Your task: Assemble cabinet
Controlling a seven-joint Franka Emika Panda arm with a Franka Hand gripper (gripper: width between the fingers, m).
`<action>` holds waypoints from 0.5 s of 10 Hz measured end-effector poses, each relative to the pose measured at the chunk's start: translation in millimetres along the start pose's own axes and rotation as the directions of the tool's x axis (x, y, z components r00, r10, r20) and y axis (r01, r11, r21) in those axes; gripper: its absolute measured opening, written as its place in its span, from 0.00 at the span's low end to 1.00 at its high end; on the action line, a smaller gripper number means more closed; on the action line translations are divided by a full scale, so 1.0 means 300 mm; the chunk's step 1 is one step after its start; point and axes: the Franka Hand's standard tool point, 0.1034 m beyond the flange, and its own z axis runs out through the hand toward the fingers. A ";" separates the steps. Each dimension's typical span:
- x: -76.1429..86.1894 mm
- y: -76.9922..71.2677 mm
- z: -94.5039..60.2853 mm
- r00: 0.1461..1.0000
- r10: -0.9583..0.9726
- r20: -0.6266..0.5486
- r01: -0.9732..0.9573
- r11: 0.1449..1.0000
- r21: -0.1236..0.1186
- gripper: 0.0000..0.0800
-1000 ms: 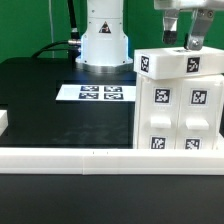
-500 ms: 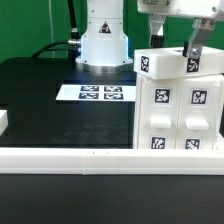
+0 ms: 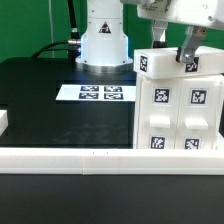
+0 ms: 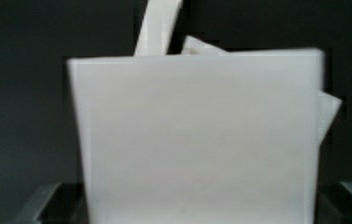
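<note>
- I see the cabinet standing upright on the black worktop, at the exterior view's right, just behind the long white border rail.
- Its front carries two tagged drawer blocks.
- My tool is down at the cabinet's top, one dark finger in front of the top edge and the other behind it; I cannot tell whether it grips.
- The marker board lies flat beside the cabinet, near the arm's white base.
- In the wrist view the cabinet fills the middle as a blurred white face.
</note>
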 end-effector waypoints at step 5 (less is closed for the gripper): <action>-0.003 -0.001 0.001 0.986 0.168 -0.001 -0.168 0.986 0.002 0.70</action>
